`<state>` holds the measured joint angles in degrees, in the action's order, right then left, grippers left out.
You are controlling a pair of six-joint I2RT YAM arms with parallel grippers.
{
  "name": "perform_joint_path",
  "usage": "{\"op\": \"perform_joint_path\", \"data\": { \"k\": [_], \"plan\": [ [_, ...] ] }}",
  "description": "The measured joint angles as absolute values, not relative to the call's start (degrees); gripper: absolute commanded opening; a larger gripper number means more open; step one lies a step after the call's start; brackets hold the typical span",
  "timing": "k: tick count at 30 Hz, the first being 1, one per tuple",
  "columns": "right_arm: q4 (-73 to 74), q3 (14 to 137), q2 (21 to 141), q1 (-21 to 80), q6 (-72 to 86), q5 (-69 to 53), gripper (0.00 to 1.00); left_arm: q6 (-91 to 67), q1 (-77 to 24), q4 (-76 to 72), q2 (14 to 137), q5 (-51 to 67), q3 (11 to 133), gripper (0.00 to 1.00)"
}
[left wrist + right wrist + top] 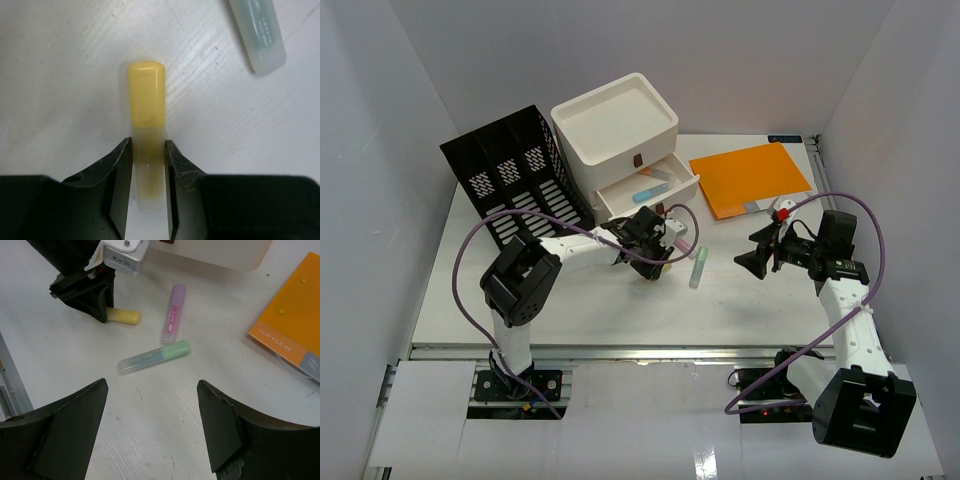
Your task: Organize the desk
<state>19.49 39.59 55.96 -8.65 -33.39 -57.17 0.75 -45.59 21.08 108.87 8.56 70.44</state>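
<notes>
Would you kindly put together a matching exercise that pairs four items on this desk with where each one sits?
Things:
1. yellow highlighter
2. green highlighter
3. purple highlighter
4. orange clip file

Places:
A. flat at the far right of the desk
B. between the fingers of the left gripper
C. lying loose, nearer the open right gripper than the other highlighters
D. lying loose, between the green one and the white drawer box

Pairs: 1-B, 2-C, 3-D, 4-A.
</notes>
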Motion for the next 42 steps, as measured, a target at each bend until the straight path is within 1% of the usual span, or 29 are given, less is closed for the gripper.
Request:
{"op": "perform_joint_path", "data": {
  "k": [4, 9, 12, 16, 20, 21, 23, 24, 25, 27, 29, 32, 38, 40, 42],
  "plan": [
    [19.5, 39.6, 55.9, -8.9, -33.4, -57.2, 0.79, -1.3, -45.9, 23.6, 104.5, 10.1, 69.3, 0.19],
    [19.5, 39.6, 55.8, -9.4, -33.4, -57.2, 0.79, -3.0, -46.0, 24.1, 94.8, 9.6, 70.3, 0.19],
    [19.5, 39.6, 55.8, -9.4, -33.4, -57.2, 0.79, -2.2, -45.8, 24.1, 91.0, 6.6, 75.1, 0.18],
    [19.5, 39.6, 55.8, -9.4, -33.4, -57.2, 0.79, 2.2, -43.1, 23.2, 91.1, 4.2, 84.1, 0.18],
    [19.5, 39.6, 55.8, -9.4, -33.4, -57.4, 0.78, 7.1, -37.8, 22.7, 96.3, 1.9, 92.2, 0.19],
    [19.5, 39.6, 55.8, -9.4, -33.4, -57.5, 0.78, 8.2, -36.7, 22.7, 98.1, 0.9, 93.9, 0.21],
    [19.5, 39.6, 55.8, -9.4, -33.4, -57.5, 0.79, 9.8, -35.1, 22.8, 102.0, -0.5, 96.5, 0.32],
    [19.5, 39.6, 55.8, -9.4, -33.4, -57.6, 0.79, 10.3, -34.6, 23.1, 103.7, -1.1, 97.4, 0.39],
    [19.5, 39.6, 55.8, -9.4, -33.4, -57.6, 0.79, 10.7, -34.3, 23.4, 105.3, -1.6, 98.0, 0.50],
    [19.6, 39.6, 55.8, -9.4, -33.5, -57.6, 0.78, 11.1, -34.0, 24.1, 108.0, -2.3, 98.6, 0.67],
    [19.7, 39.6, 56.0, -9.4, -33.6, -57.6, 0.78, 11.3, -33.9, 24.9, 109.6, -2.6, 98.6, 0.77],
    [20.3, 39.9, 57.0, -9.5, -33.6, -57.6, 0.78, 10.9, -33.9, 26.0, 110.4, -2.6, 98.6, 0.81],
    [21.7, 41.3, 62.0, -8.7, -33.3, -57.2, 0.73, 8.6, -34.0, 25.7, 107.5, -2.3, 96.5, 0.83],
    [24.0, 42.9, 64.3, -5.8, -33.1, -54.2, 0.73, 7.4, -34.0, 25.1, 104.3, -2.2, 93.4, 0.84],
    [25.5, 44.9, 66.4, -0.5, -32.7, -50.8, 0.73, 6.0, -34.0, 25.8, 98.6, -2.1, 88.7, 0.88]
  ]
}}
